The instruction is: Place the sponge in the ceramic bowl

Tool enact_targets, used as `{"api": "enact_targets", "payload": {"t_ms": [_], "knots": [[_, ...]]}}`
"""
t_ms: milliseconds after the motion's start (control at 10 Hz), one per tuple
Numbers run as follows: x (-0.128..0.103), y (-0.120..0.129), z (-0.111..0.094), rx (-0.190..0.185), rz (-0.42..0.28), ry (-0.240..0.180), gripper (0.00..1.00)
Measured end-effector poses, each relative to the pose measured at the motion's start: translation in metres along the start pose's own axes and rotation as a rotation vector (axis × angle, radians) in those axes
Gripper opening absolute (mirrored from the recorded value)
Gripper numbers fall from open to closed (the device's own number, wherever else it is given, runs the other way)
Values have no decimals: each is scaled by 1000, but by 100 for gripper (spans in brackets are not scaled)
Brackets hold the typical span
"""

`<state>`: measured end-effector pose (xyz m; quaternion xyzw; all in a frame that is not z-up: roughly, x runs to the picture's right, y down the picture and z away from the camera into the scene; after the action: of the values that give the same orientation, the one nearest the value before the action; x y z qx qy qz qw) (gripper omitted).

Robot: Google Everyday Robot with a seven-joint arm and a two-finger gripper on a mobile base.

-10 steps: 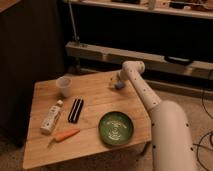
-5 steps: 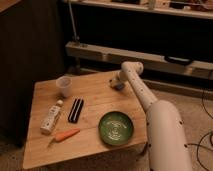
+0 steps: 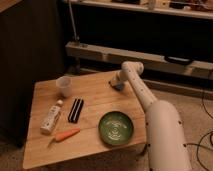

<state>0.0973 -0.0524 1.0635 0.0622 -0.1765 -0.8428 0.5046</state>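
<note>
Since the view runs outward from the near table edge, I list items in that order.

1. Wooden table point(image 3: 92, 150): low, pale planks.
2. Carrot point(image 3: 65, 135): lying flat, near left of the view.
3. Ceramic bowl point(image 3: 116, 128): green and glossy, upright near the right front. Its pale swirl shows at the centre, and I see no pad inside.
4. White bottle point(image 3: 51, 117): on its side. The black bar point(image 3: 75, 110) lies just beside it.
5. Translucent cup point(image 3: 64, 86): upright, far left.
6. Gripper point(image 3: 119, 82): lowered at the table's far right edge, at the end of the white arm point(image 3: 165, 130). Released or clenched, I cannot tell.
7. Sponge point(image 3: 117, 87): a small dark blue-grey patch right at the gripper's tip. I cannot tell whether the two touch, nor read its long axis.

Governing relation: the bowl lies almost straight toward the near side from gripper and sponge, well apart, with bare wood between. I judge any carry must run that way.

8. Room: dim. A metal rail point(image 3: 135, 54) runs behind the table, with dark shelving beyond it.
</note>
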Motion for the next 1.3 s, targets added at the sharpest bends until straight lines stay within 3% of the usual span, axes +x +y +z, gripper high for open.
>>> {"api": "enact_targets", "payload": {"t_ms": [300,400,500,900,1100,1300], "knots": [[-5,-2,-6,4,-12,-3,33],[-19,-2,-21,1,-38,-14,33],[-26,-5,-45,4,-50,1,33],[-22,-30,-133,37,-126,63,33],[-41,-69,-167,54,-187,74,33],[-78,-105,-189,49,-221,72,33]]}}
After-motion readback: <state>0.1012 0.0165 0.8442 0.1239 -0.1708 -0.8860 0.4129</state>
